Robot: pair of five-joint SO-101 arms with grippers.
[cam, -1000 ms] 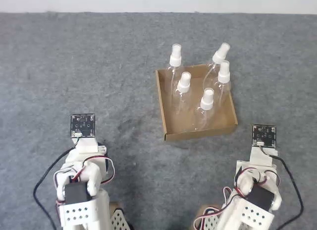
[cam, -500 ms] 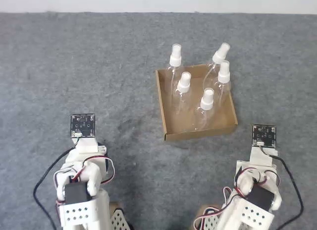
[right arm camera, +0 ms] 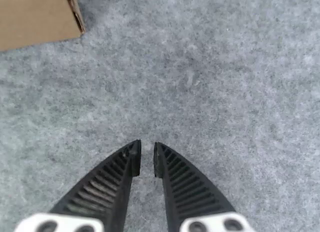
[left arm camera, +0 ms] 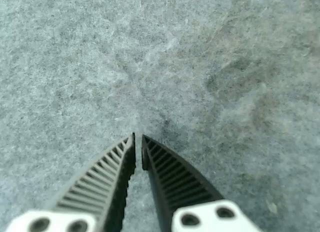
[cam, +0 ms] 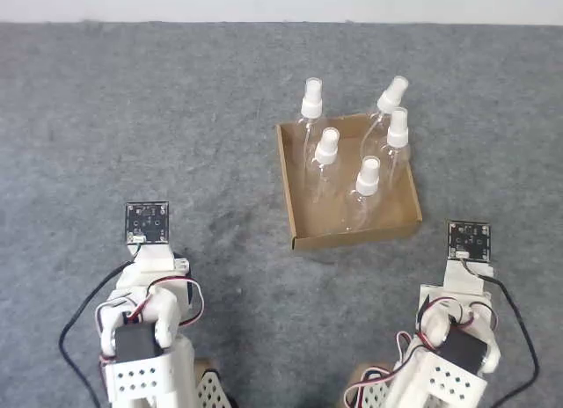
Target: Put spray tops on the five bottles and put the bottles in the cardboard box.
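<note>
Five clear white-capped spray bottles (cam: 367,176): in brown cardboard box (cam: 352,238), 1 o'clock on grey desk (cam: 132,118) | left gripper (left arm camera: 138,137): together | right gripper (right arm camera: 146,144): together

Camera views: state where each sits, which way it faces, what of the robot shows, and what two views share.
High view: fixed above the grey felt table, looking down; shows the left arm and right arm, plus the brown cardboard box.
Left wrist view: on the left wrist, facing down past the black left end effector.
Right wrist view: on the right wrist, facing down past the black right end effector.
Shared: high and right wrist views both show the box.
</note>
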